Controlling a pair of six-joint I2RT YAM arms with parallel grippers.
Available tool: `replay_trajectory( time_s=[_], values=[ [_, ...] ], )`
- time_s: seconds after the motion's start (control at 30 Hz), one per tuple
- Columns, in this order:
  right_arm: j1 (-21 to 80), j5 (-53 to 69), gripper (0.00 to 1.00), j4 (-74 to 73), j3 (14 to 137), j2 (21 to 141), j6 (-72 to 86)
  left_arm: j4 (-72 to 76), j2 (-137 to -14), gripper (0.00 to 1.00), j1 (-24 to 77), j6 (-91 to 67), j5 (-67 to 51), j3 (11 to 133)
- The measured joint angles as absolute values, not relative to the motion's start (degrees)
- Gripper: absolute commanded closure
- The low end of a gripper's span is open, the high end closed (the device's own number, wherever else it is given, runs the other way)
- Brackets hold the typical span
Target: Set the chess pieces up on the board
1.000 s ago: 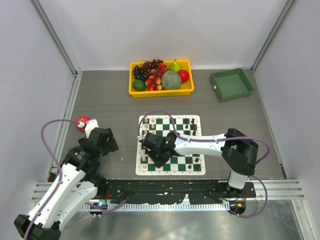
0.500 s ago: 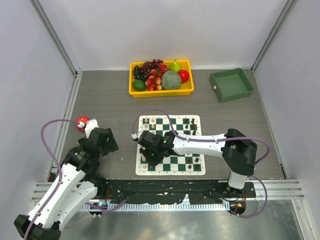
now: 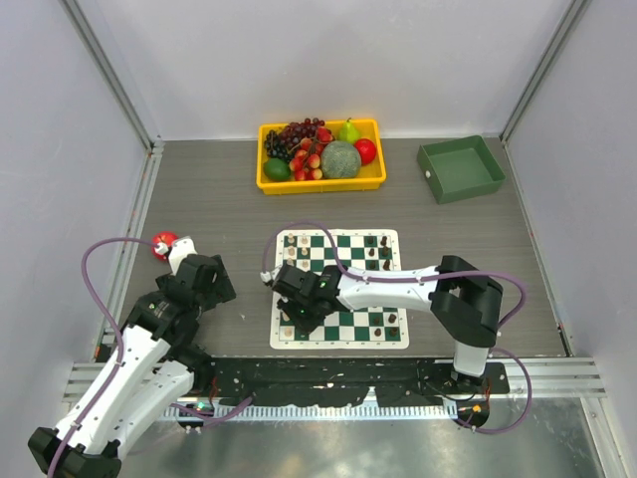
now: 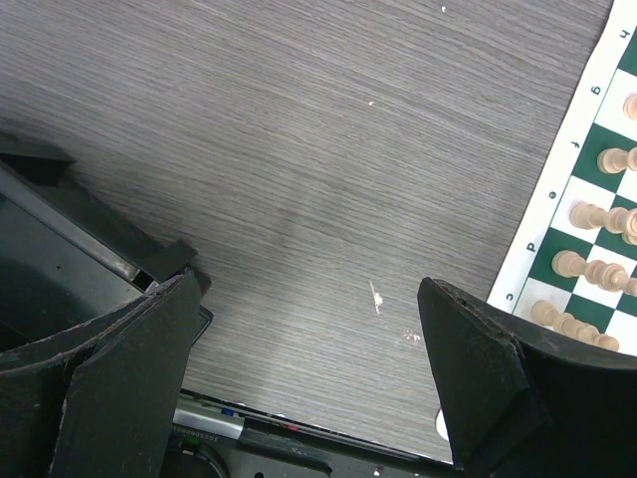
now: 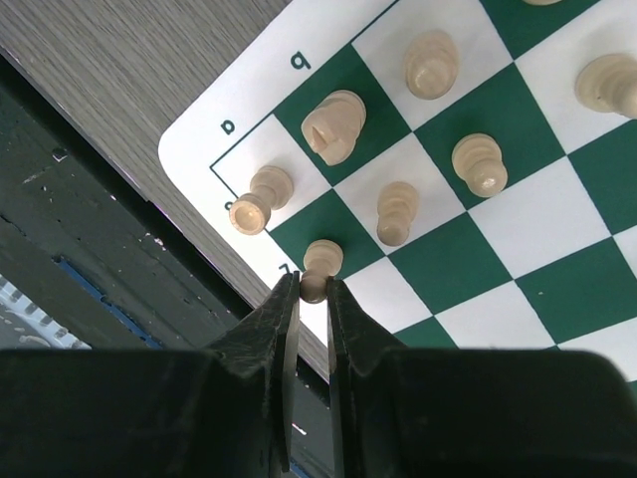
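The grey table (image 3: 219, 209) is carrying the board (image 3: 360, 324), which is lying flat ahead of both arms. The left gripper (image 4: 309, 339) is hovering over bare wood just beside the board's lettered edge, fingers spread wide with nothing between them. The right gripper (image 5: 312, 289) is reaching down at the near left corner, its tips pinching a cream pawn (image 5: 320, 261) at the border, with other cream pieces (image 5: 336, 124) standing just beyond.

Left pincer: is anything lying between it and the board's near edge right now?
No. The left wrist view shows only bare grey tabletop between the open left pincer and the board. The top view agrees.
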State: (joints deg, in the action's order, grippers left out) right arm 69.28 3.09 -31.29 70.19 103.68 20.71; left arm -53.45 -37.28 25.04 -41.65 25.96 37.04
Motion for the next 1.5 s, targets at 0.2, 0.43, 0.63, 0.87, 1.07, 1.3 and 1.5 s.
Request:
replay_trajectory(
  time_s=[0.2, 0.43, 0.63, 0.87, 1.07, 1.3, 1.5],
  values=[
    [69.3, 3.5, 0.78, -31.2, 70.5, 104.7, 20.3, -53.5, -37.3, 0.01, 25.0, -41.7, 26.0, 37.0],
    [69.3, 3.7, 0.67, -31.3, 70.7, 105.0, 20.0, -53.5, -37.3, 0.01, 25.0, -41.7, 26.0, 37.0],
    [69.3, 3.6, 0.62, -31.3, 70.7, 105.0, 20.0, -53.5, -37.3, 0.01, 25.0, -41.6, 26.0, 37.0],
    [69.3, 3.3, 0.55, -31.4, 70.7, 104.3, 20.2, -53.5, -37.3, 0.01, 25.0, -41.7, 26.0, 37.0],
    [69.2, 1.0, 0.50, -31.8, 70.6, 100.4, 21.1, -53.4, -37.4, 0.01, 25.0, -41.7, 25.9, 37.0],
    [67.5, -3.1, 0.46, -31.9, 69.9, 94.6, 21.6, -53.2, -39.3, 0.01, 25.0, -41.9, 25.8, 37.1],
    [65.0, -6.5, 0.45, -32.2, 68.5, 91.4, 22.0, -52.3, -40.9, 0.01, 25.0, -41.9, 24.8, 37.3]
  ],
)
